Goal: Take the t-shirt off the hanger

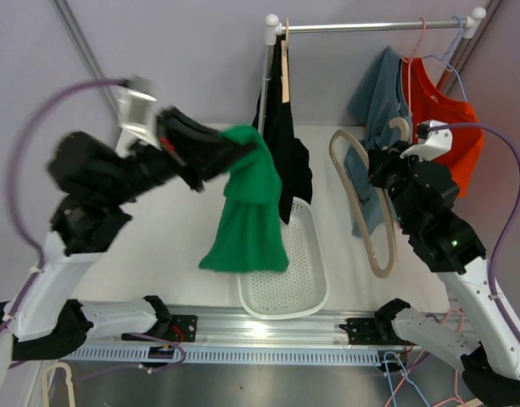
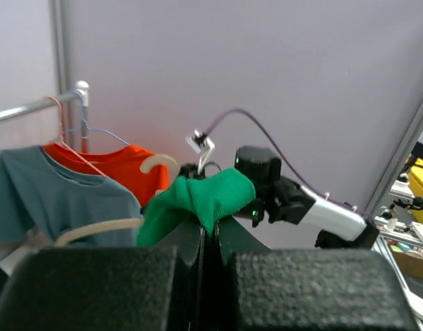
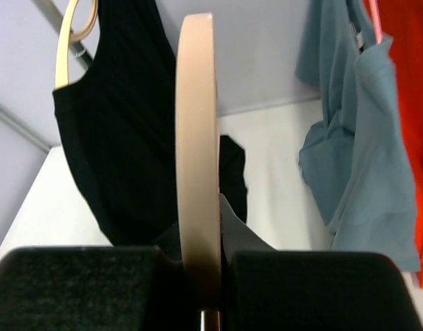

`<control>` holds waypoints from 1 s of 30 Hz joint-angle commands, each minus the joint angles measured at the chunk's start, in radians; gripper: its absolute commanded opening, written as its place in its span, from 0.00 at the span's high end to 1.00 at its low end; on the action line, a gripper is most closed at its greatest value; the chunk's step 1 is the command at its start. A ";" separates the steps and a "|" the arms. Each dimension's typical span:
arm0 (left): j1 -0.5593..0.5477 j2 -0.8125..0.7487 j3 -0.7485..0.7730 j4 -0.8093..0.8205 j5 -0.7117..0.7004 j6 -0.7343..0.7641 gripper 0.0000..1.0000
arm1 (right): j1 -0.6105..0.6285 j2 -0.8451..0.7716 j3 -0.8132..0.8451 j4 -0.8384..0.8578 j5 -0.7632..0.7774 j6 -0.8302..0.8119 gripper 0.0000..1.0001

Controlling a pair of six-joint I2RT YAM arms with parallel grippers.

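Removal appears essentially complete. The left gripper (image 2: 205, 243) is clamped on a bunched fold of the green t-shirt (image 1: 247, 220), which hangs free of any hanger above the near end of the white perforated basket (image 1: 289, 292). The right gripper (image 3: 201, 261) is clamped on the bare beige hanger (image 3: 197, 138), well apart from the shirt. Judged outstanding: setting the shirt down, probably in the basket.

White table (image 1: 158, 246) w/ perforated white basket (image 1: 285, 292) on it — near-edge centre.
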 commanded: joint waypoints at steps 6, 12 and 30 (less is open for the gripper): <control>0.006 -0.099 -0.806 0.414 0.028 -0.168 0.99 | -0.006 0.182 0.115 0.217 0.067 -0.098 1.00; -0.016 -0.010 -1.067 0.475 -0.113 -0.279 0.99 | -0.066 0.409 0.343 0.239 -0.008 -0.156 1.00; -0.085 0.167 -1.163 0.367 -0.136 -0.334 0.01 | -0.288 0.929 0.840 0.352 -0.432 -0.235 1.00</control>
